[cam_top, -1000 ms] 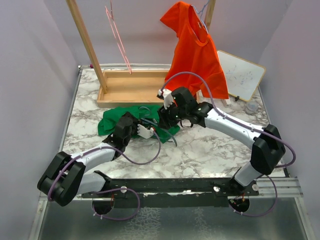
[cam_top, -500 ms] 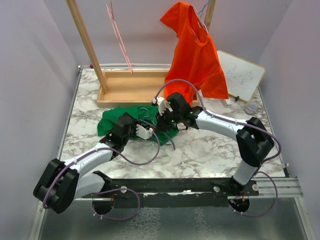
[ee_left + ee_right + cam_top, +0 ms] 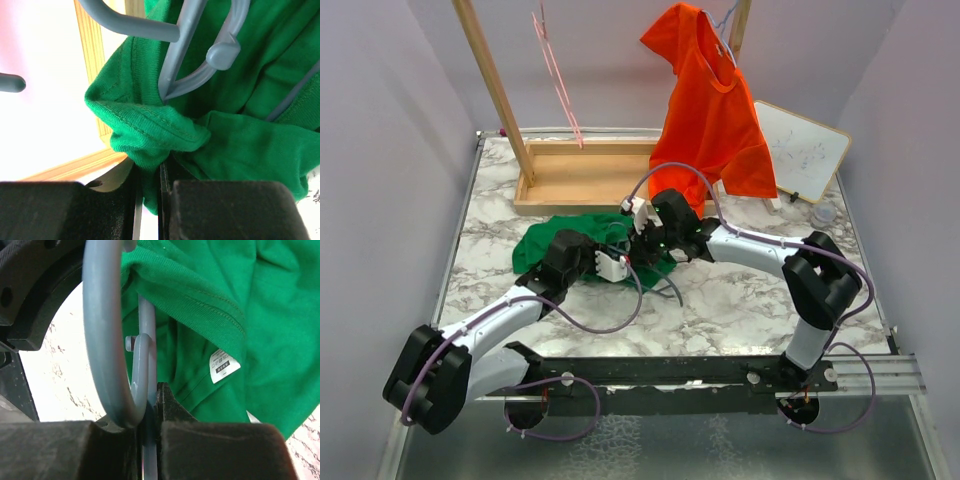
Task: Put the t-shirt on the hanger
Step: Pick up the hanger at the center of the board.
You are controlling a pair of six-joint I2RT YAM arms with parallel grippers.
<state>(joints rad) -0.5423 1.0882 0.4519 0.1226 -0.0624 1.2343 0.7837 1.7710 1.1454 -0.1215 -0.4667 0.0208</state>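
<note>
The end effector [image 3: 150, 427] was seen closed on the hanger [image 3: 97, 340], whose thin grey stem was pinched between the dark fingers [image 3: 220, 450]. The hanger's hook was curved in a wide arc at the left, just beside the stem. The t-shirt [image 3: 280, 315] was spread behind and to the right, with its stitched collar edge drawn up against the stem. A white label [image 3: 223, 365] was shown below the collar. Marbled bench [image 3: 55, 385] was visible at the left.

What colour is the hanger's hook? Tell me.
Slate blue-grey hanger; clearest in the right wrist view.
</note>
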